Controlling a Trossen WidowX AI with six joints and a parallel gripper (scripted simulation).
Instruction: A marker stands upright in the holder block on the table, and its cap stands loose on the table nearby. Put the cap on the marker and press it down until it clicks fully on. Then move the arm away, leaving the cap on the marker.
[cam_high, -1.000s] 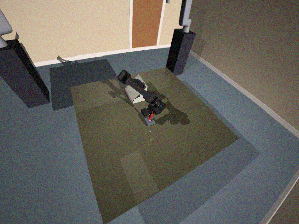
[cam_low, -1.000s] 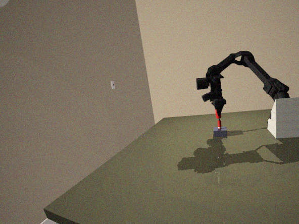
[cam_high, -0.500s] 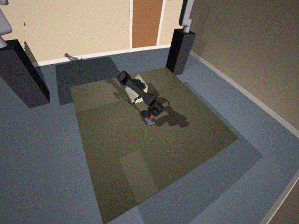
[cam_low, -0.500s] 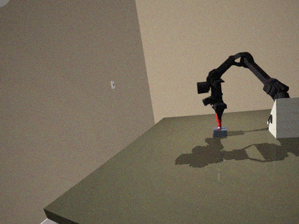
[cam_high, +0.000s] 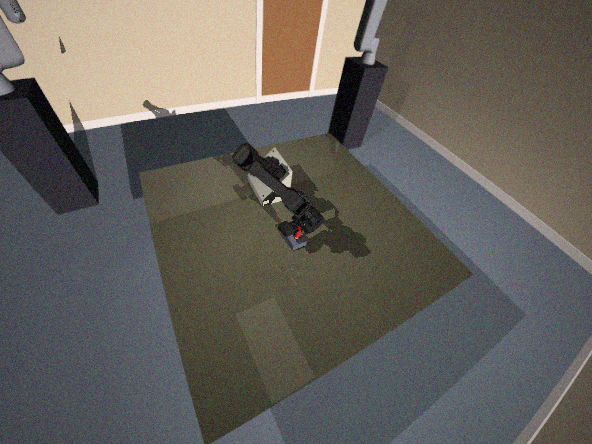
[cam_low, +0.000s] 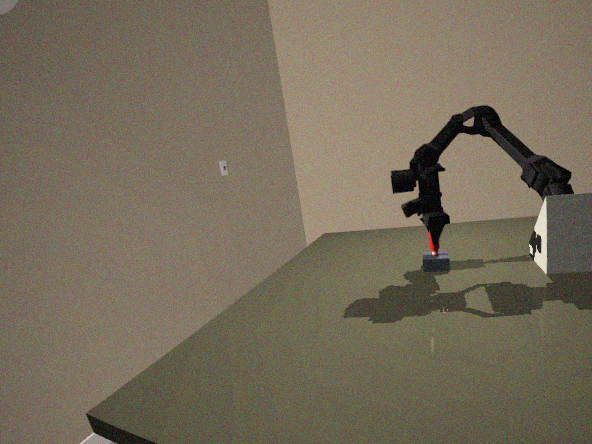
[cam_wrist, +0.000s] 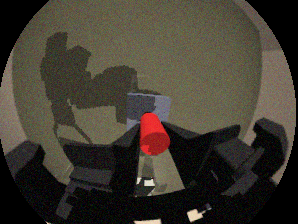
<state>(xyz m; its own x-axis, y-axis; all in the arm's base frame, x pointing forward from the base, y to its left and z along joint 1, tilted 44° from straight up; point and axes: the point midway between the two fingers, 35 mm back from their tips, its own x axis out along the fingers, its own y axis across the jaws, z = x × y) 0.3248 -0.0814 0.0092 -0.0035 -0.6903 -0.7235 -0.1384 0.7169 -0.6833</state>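
Observation:
The holder block (cam_high: 297, 246) (cam_low: 436, 263) (cam_wrist: 163, 104) is a small blue-grey block on the table. The red cap (cam_high: 298, 232) (cam_low: 431, 241) (cam_wrist: 155, 140) is between the fingers, leaning slightly in the exterior view. My gripper (cam_low: 436, 242) (cam_wrist: 150, 125) is shut on the cap, directly above the block. In the wrist view the cap's far end overlaps the block and hides the marker. In the exterior view red reaches down almost to the block's top, with a small pale bit at its foot. Where cap ends and marker begins, and how far the cap sits on, cannot be told.
The arm's pale base block (cam_high: 259, 190) (cam_low: 570, 235) stands behind the gripper on the dark olive table (cam_high: 225, 280) (cam_low: 300, 350). The arm's shadow falls beside the holder block. Two dark pillars (cam_high: 45, 155) (cam_high: 356, 102) stand beyond the table.

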